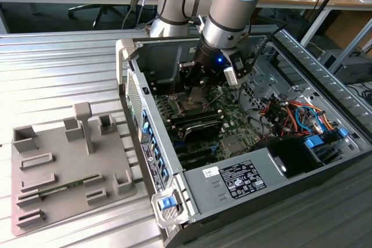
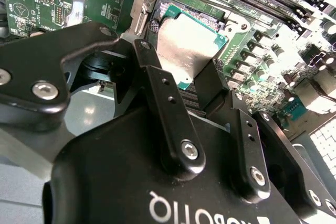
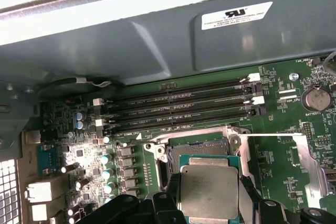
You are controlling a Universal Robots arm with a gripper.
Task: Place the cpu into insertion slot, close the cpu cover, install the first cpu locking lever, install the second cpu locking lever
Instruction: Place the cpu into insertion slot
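Looks like step one's in hand: gripper (image 2: pixel 176 69) clamped on the cpu (image 3: pixel 209 184) by opposite edges, right over the insertion slot (image 3: pixel 197 148) beside the memory slots (image 3: pixel 178 106) near the motherboard's (image 3: pixel 278 163) case-wall edge, so I'd guess seating it needs dead-square alignment.

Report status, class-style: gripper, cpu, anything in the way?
Gripper low over the board, jaws shut on the cpu. Cpu at the insertion slot, seating unclear. No obstruction seen.
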